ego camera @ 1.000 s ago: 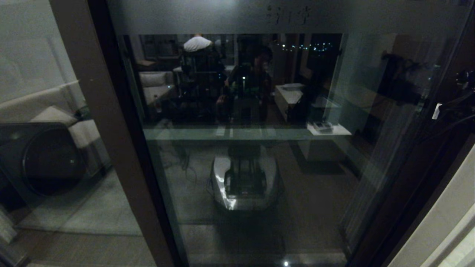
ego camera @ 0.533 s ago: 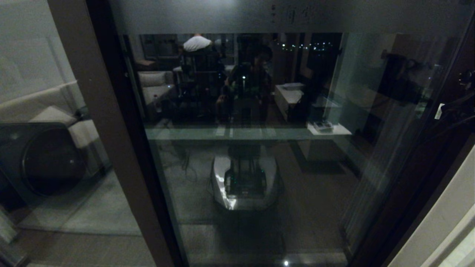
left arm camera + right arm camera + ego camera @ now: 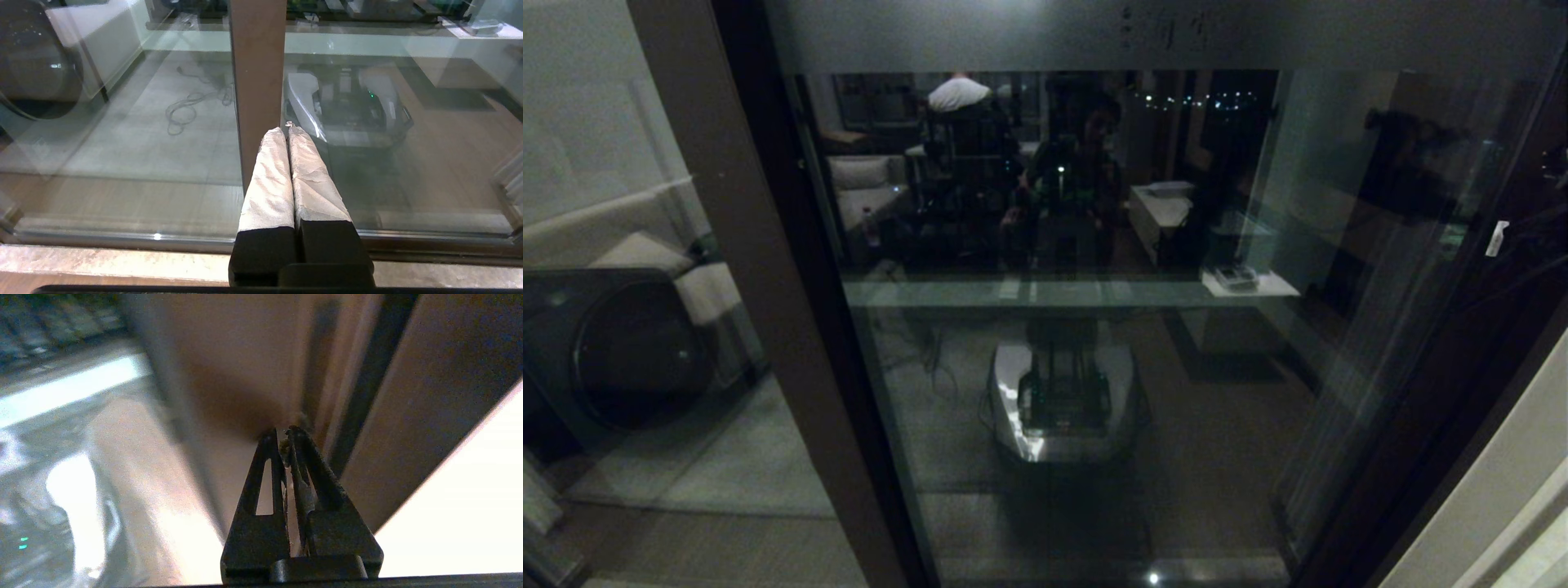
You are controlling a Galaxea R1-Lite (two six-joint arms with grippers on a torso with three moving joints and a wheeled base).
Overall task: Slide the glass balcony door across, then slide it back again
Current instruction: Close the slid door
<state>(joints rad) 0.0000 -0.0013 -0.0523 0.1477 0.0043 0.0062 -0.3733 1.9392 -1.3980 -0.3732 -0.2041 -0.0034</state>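
The glass balcony door (image 3: 1094, 367) fills the middle of the head view, clear glass with a frosted band and a small etched motif (image 3: 1164, 28) at its top. Its dark right stile (image 3: 1445, 392) runs down at the far right, where my right arm (image 3: 1531, 237) reaches in from the picture's edge. In the right wrist view my right gripper (image 3: 282, 432) is shut, with its tips against the brown stile (image 3: 245, 375) beside a narrow dark slot (image 3: 322, 355). My left gripper (image 3: 285, 130) is shut with nothing in it, low in front of the door's brown left stile (image 3: 257, 61).
The unmoving glass panel (image 3: 621, 204) at the left shows a pale sofa and a dark round appliance (image 3: 629, 351). A cream wall (image 3: 1503, 490) borders the door at the right. The glass reflects my own base (image 3: 1062, 400) and a seated person. The floor track (image 3: 122, 239) runs below.
The etched motif and the white tag on my right arm have shifted a little to the right, and the right arm has drawn further toward the picture's edge. The left gripper's movement is not shown.
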